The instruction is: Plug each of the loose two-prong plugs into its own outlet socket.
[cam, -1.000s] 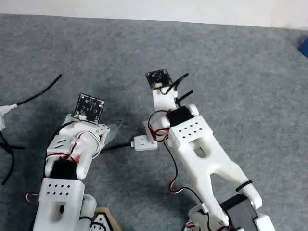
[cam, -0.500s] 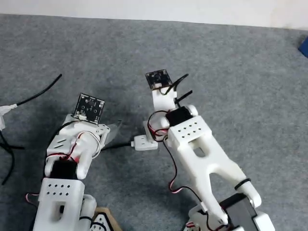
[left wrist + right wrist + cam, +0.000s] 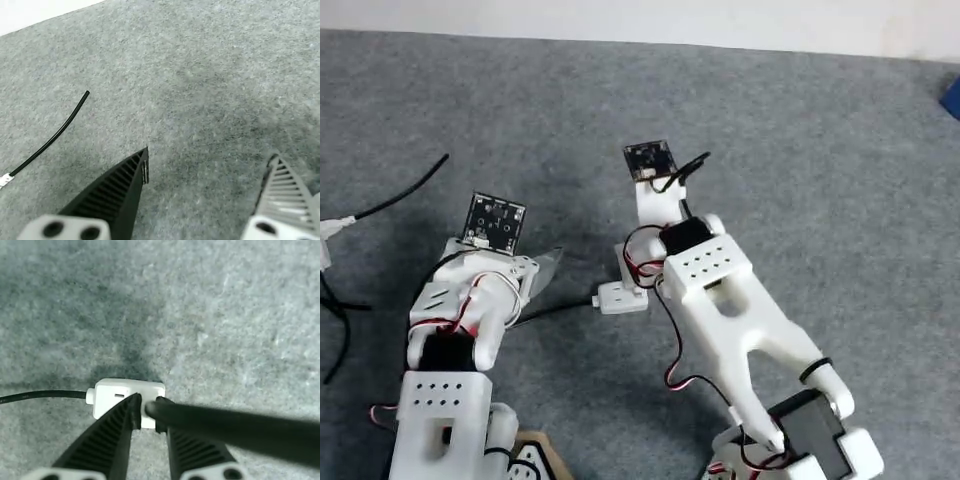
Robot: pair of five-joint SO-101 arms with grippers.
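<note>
One plug in play right now: a black plug (image 3: 225,427), pinched tight in the right claw (image 3: 147,407), nose pushed up against the white outlet socket (image 3: 120,392). Held low and nearly upright, most likely to line the prongs up with the slots and drive straight in. Cannot tell whether seated yet, with the meeting point hidden behind the claw tips. On the socket's upper face, what looks like one small slot, nothing in it. Socket lying near the middle of the grey counter (image 3: 820,150) in the high view, tethered by a black lead (image 3: 555,310) running off toward 9 o'clock, in under the left arm. Over on that side, the left claw (image 3: 209,154), spread wide above bare felt, gripping nothing; probably parked there to steady the lead or to wait for its own turn. Farther out toward 10 o'clock, a loose black cord (image 3: 50,142), well apart from the socket, untouched. Judging by that, at least one more plug-in to come.
</note>
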